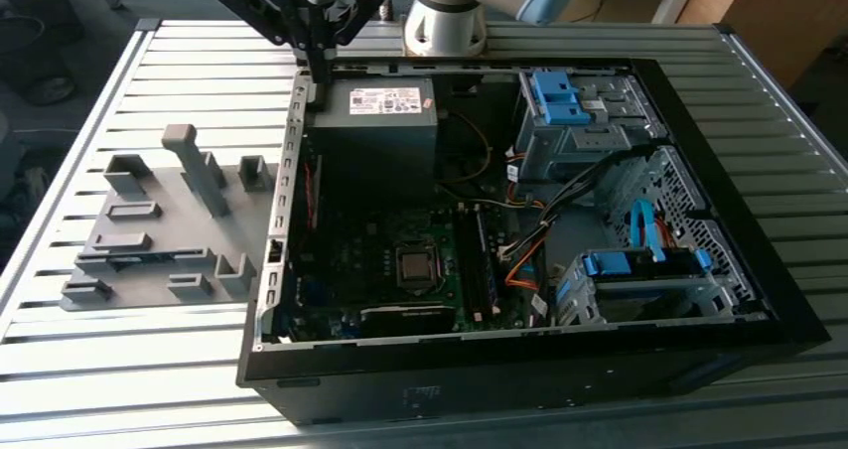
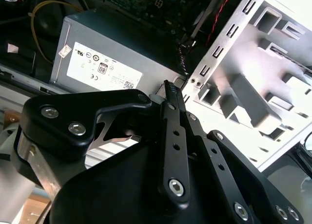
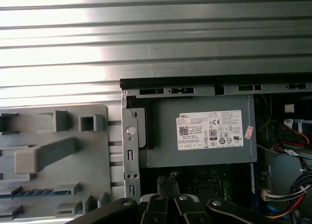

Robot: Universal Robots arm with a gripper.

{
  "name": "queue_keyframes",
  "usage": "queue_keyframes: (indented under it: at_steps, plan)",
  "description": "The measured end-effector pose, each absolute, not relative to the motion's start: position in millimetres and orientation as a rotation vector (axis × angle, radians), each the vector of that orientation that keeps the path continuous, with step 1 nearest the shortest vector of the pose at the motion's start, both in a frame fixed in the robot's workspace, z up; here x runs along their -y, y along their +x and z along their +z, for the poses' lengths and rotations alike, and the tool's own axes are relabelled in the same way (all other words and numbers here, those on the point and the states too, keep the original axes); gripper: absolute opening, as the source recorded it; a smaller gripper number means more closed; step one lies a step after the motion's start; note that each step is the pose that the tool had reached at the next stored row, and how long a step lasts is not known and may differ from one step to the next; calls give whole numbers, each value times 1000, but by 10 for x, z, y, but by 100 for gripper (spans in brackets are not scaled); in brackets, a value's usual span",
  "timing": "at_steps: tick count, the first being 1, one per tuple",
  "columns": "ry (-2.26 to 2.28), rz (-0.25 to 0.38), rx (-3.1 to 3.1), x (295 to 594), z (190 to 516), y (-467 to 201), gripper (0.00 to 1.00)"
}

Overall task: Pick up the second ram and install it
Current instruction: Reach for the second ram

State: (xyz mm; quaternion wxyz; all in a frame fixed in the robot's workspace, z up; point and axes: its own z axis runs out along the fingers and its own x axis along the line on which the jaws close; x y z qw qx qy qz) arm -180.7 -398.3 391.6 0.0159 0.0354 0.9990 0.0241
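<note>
The gripper (image 1: pixel 316 70) hangs just beside the power supply (image 1: pixel 375 121), at the case (image 1: pixel 530 389) wall; its 2 fingers (image 2: pixel 171 95) are pressed together, holding nothing. The second ram (image 3: pixel 34 192) stands on edge in the grey holder (image 3: pixel 97 156) outside the case, well apart from the power supply.

The arm (image 1: pixel 444 17) is a silver-grey tube with a pale blue joint cap. Its gripper (image 2: pixel 171 90) is matte black: flat linkage bars pinned with bright round screws, tapering to two slim fingers (image 2: pixel 174 136) — bare metal bracket behind the housing.
</note>
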Motion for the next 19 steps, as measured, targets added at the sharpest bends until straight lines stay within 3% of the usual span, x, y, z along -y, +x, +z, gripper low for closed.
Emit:
queue_keyframes:
  at_steps: [19]
  plan:
    - [110,75,-3107,3983,3915,-1903,11]
